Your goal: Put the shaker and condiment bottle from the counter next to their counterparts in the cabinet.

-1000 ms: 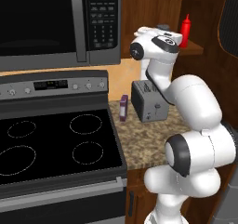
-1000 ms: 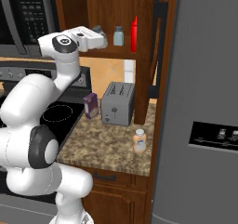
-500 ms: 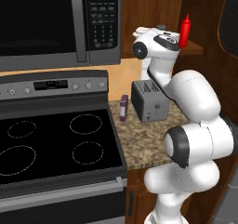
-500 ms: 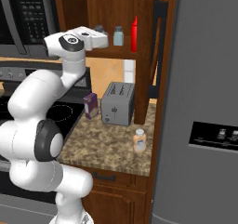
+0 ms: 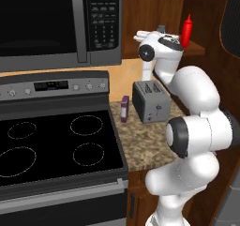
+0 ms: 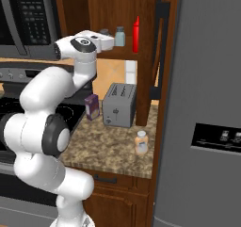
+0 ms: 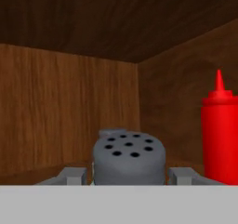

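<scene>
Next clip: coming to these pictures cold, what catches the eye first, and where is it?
The white arm, stretched up to the cabinet shelf, with the gripper at a grey-capped shaker whose perforated top sits between the jaws in the hand view. Beside it on the shelf stands the bright red squeeze bottle, next to another shaker. Below, the tan condiment bottle stands on the granite counter, near the front edge.

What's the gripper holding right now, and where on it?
The shaker, sitting between the gripper fingers just below its grey cap; contact itself is hidden.
</scene>
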